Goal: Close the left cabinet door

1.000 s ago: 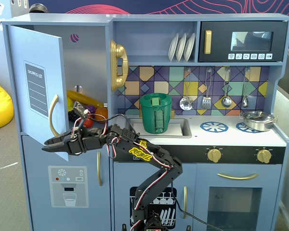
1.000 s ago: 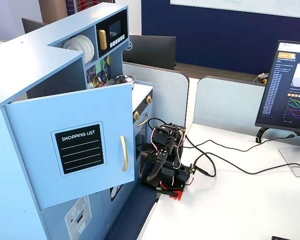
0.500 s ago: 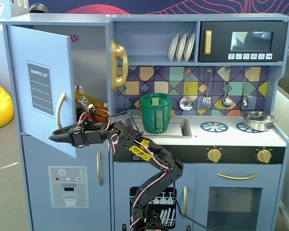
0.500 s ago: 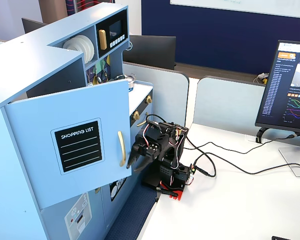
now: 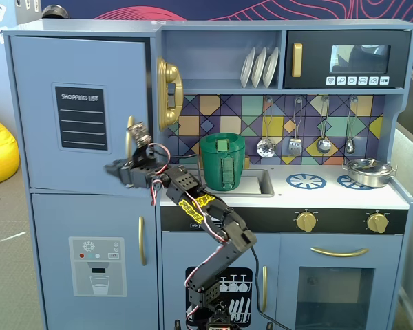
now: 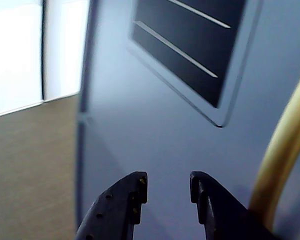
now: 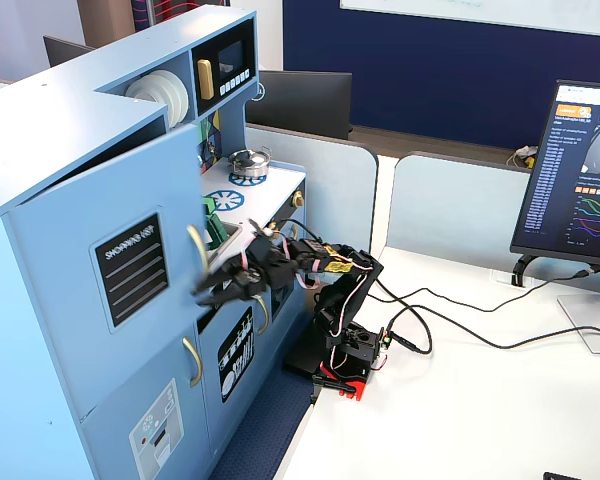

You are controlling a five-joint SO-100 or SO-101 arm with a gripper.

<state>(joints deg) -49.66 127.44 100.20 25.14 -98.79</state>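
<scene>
— Where is the gripper (image 6: 166,186)?

— At the bottom centre of the wrist view, jaws slightly parted and holding nothing, tips at the face of the left cabinet door (image 6: 140,115), whether touching is unclear.

— And the door itself?

— It fills the upper left of a fixed view (image 5: 79,113), nearly flush. Its gold handle (image 6: 282,150) runs upright just right of the jaws. From the side (image 7: 120,300), the door's free edge looks slightly proud, so the push likely goes straight ahead.
</scene>
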